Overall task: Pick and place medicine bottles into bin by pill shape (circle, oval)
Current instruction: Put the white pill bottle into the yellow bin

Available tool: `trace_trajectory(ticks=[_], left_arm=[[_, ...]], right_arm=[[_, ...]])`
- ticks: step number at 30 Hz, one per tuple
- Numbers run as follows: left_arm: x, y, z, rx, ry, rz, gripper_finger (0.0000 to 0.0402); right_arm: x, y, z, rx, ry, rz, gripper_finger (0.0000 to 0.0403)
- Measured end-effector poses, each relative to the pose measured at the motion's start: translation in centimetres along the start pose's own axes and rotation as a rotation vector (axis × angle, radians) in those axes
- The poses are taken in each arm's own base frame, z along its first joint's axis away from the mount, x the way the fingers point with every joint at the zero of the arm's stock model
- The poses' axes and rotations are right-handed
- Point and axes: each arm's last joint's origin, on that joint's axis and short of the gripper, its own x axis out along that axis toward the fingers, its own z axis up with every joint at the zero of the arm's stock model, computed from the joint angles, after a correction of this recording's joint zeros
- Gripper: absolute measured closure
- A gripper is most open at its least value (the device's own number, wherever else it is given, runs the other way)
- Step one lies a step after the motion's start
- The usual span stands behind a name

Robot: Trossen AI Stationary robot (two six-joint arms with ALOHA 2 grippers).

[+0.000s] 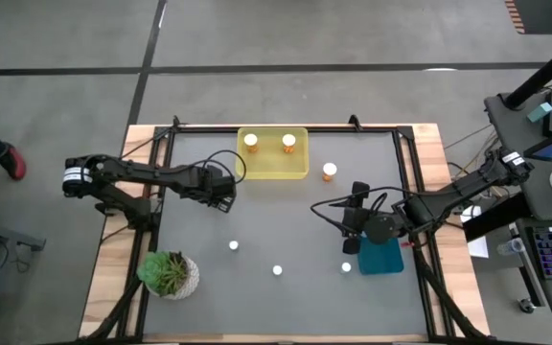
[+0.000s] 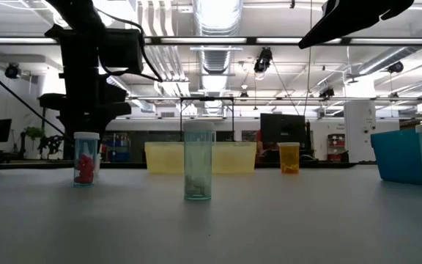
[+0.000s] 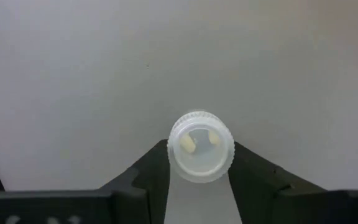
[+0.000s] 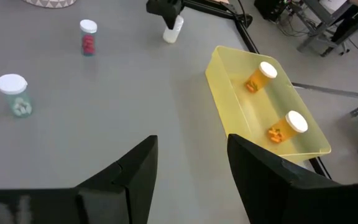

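My left gripper (image 1: 226, 195) is shut on a small clear bottle (image 3: 201, 147) with two pale pills inside, just left of the yellow bin (image 1: 272, 169); it also shows in the right wrist view (image 4: 173, 30). The bin holds two orange bottles (image 1: 251, 143) (image 1: 288, 144). A third orange bottle (image 1: 329, 172) stands on the table right of the bin. Three small white-capped bottles (image 1: 233, 245) (image 1: 278, 270) (image 1: 346, 267) stand nearer the front. My right gripper (image 1: 353, 225) is open and empty beside the blue bin (image 1: 381, 257). My left gripper pinches the small bottle between its two fingers (image 3: 154, 168), on opposite sides of its round body (image 3: 174, 163). The fingers come from above, pointing down. The bottle's ribbed round end faces the wrist camera. In the right wrist view it hangs below the fingers; whether it clears the table, I cannot tell.
A potted green plant (image 1: 169, 274) stands at the table's front left. The blue bin sits at the right, close under my right arm. Open grey table lies between the yellow bin and the front bottles.
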Motion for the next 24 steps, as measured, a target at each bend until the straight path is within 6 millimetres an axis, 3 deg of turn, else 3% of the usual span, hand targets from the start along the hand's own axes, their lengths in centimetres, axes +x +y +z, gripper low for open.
trace_trajectory(ticks=[9, 24], left_arm=[[-1.2, -0.9, 0.4, 0.053, 0.003, -0.063, 0.0284], [-9.3, -4.5, 6.2, 0.284, -0.304, -0.378, 0.0282]], right_arm=[[0.0, 0.0, -0.1, -0.001, 0.002, 0.000, 0.0216], [0.3, -0.3, -0.3, 0.003, 0.013, -0.016, 0.0216]])
